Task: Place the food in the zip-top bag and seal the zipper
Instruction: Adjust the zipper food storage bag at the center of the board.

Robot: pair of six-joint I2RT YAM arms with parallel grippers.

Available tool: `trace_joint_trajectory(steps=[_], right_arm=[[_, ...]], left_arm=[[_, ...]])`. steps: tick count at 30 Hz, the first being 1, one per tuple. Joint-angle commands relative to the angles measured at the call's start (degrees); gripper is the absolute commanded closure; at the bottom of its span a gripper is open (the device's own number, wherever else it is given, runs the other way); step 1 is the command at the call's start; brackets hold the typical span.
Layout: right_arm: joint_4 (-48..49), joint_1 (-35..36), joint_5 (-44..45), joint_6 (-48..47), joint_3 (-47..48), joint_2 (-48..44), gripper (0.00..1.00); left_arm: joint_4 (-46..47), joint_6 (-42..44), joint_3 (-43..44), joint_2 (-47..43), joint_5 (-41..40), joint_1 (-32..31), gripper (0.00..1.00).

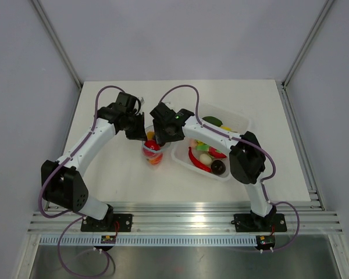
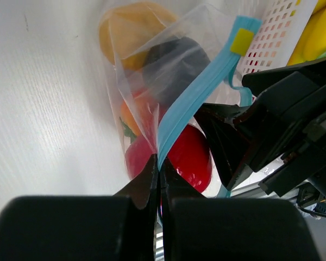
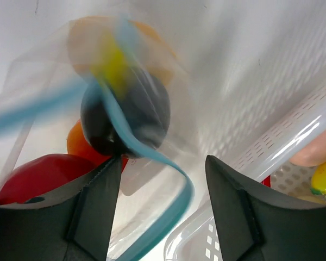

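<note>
The zip-top bag (image 1: pixel 153 152) lies between the two arms, left of the tray. Through its clear plastic I see a yellow-orange fruit (image 2: pixel 127 32), a dark brown piece (image 2: pixel 174 65) and a red one (image 2: pixel 191 157). My left gripper (image 2: pixel 158 162) is shut on the light blue zipper (image 2: pixel 193 95), near one end of the strip. A yellow tab (image 2: pixel 242 41) sits at the far end. My right gripper (image 3: pixel 163 163) stands open just over the bag. The blurred zipper (image 3: pixel 180 204) curls loosely between its fingers, and the dark piece (image 3: pixel 136 114) lies beyond them.
The white perforated tray (image 1: pixel 244 123) sits right of the bag, its rim (image 3: pixel 271 157) close to my right fingers. It holds more food: a red chili (image 1: pixel 196 160), a dark brown piece (image 1: pixel 218 167) and a green one (image 1: pixel 211 121). The two grippers are close together.
</note>
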Motion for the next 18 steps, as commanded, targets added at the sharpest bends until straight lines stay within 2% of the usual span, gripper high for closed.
trace_joint_trajectory(steps=[1, 4, 6, 11, 15, 18], right_arm=[[0.1, -0.1, 1.6, -1.2, 1.7, 1.8, 0.29], [3.9, -0.1, 0.9, -1.3, 0.9, 1.6, 0.30], [3.9, -0.6, 1.1, -0.8, 1.6, 2.2, 0.35], [6.0, -2.7, 1.0, 1.0, 2.4, 2.2, 0.35], [8.8, -4.1, -3.0, 1.1, 2.4, 1.1, 0.35], [15.3, -4.3, -10.1, 1.5, -1.7, -2.1, 0.40]], left_arm=[[1.8, 0.2, 2.0, 0.8, 3.1, -0.8, 1.00], [1.9, 0.2, 1.9, 1.1, 3.9, -0.9, 1.00], [1.8, 0.5, 1.8, 1.1, 4.0, -1.0, 1.00], [1.5, 1.0, 1.2, 0.7, 4.0, -1.3, 1.00], [1.6, 1.0, 0.4, 0.8, 3.7, -1.6, 1.00], [1.8, 1.2, -0.1, 1.0, 3.3, -1.7, 1.00]])
